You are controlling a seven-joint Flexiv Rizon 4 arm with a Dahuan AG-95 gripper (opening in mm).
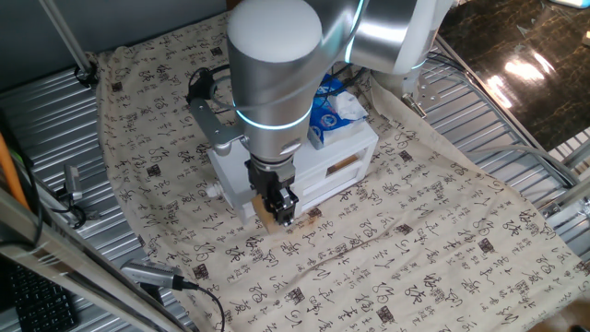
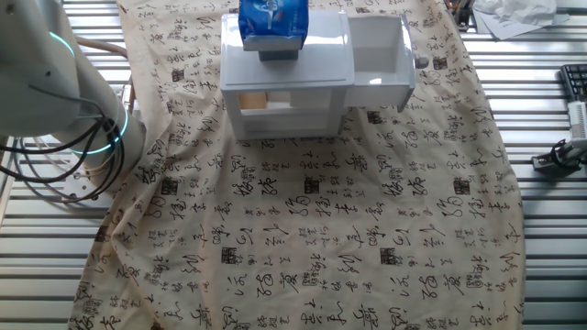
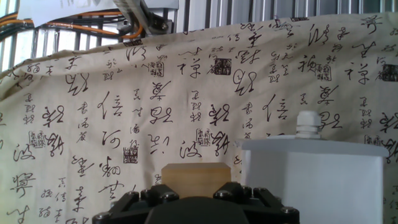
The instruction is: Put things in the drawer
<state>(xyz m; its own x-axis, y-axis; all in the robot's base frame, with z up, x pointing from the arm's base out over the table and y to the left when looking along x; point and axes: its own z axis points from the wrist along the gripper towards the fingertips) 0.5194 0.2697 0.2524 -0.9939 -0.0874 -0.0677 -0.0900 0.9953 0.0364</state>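
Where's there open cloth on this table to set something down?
The broad cloth in front of the white cabinet is bare. It is crowded by the pulled-out drawer, where the pincer holds the block; the tissue pack occupies the cabinet top.

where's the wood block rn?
Hand view: the wood block is held in the tool's fingers above the cloth, directly left of the open drawer.

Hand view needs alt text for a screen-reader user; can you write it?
A small wooden block is held between the gripper's fingers, beside a white drawer with a round knob, all above a cloth printed with black calligraphy.
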